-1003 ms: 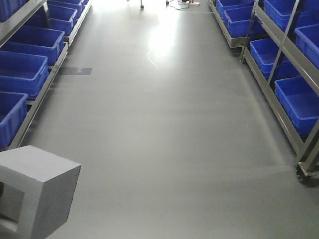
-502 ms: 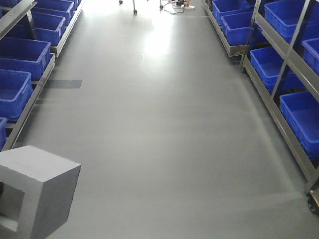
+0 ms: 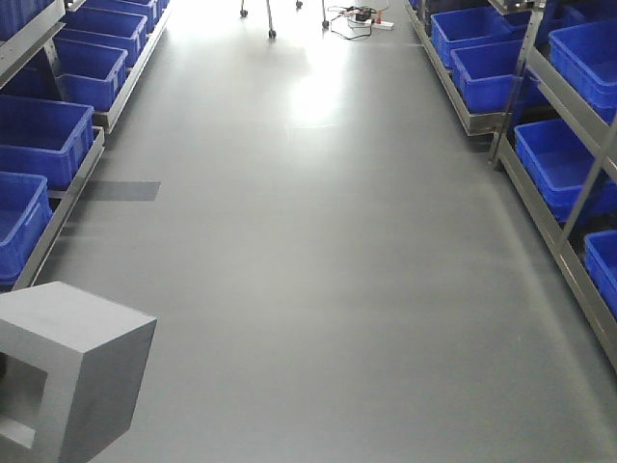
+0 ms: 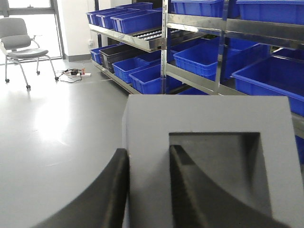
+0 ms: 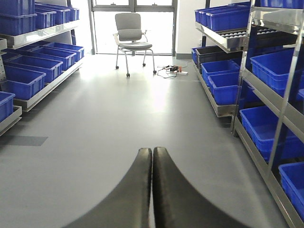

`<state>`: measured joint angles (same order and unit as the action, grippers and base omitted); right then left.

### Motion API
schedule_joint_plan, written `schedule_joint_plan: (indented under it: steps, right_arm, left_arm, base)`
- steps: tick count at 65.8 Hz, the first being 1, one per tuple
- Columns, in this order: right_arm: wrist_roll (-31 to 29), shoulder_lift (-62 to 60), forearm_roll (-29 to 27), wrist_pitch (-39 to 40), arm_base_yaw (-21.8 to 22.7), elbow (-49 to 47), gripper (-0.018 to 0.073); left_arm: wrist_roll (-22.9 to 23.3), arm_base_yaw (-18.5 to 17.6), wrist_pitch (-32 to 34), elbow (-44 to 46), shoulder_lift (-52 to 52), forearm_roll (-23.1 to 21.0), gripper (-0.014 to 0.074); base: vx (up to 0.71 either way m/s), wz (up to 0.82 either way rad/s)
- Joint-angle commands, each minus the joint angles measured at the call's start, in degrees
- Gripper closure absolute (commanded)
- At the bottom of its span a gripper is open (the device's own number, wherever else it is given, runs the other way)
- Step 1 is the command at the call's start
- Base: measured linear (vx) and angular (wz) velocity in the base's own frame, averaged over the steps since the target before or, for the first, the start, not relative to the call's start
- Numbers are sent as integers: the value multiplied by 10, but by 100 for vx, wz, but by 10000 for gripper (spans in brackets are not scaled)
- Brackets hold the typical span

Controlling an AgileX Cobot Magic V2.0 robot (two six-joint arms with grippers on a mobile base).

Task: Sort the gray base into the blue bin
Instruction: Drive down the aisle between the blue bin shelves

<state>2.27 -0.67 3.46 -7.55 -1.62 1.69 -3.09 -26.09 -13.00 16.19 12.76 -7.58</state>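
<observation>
Gray base gripped by the left arm, aisle of racks ahead.

The gray base (image 3: 72, 371) fills the front camera's lower left corner, its recessed face turned leftward, with gray floor (image 3: 328, 289) spreading beyond it. On the left wrist view, the left gripper (image 4: 148, 152) pinches one wall of the base: one finger (image 4: 111, 185) lies outside that wall, the other sits inside the square recess, both hard against it. Beyond the base, blue bins (image 3: 39, 135) line the rack on its left side, and more line the rack well off to its right. The right gripper (image 5: 152, 152) has its fingers pressed together tip to tip over the floor, a chair (image 5: 133, 28) far down the aisle.
</observation>
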Motion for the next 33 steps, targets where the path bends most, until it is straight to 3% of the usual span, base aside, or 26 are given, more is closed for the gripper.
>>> schedule_joint_plan:
  steps: [1,33]
  right_arm:
    - [-4,-7,4,43,2,9,568]
    - [-4,-7,4,43,2,9,568]
  left_arm:
    - [5,-3,64,17,4,-6,602]
    - [5,-3,64,17,4,-6,602]
  base:
    - [49,6]
    - [48,-1]
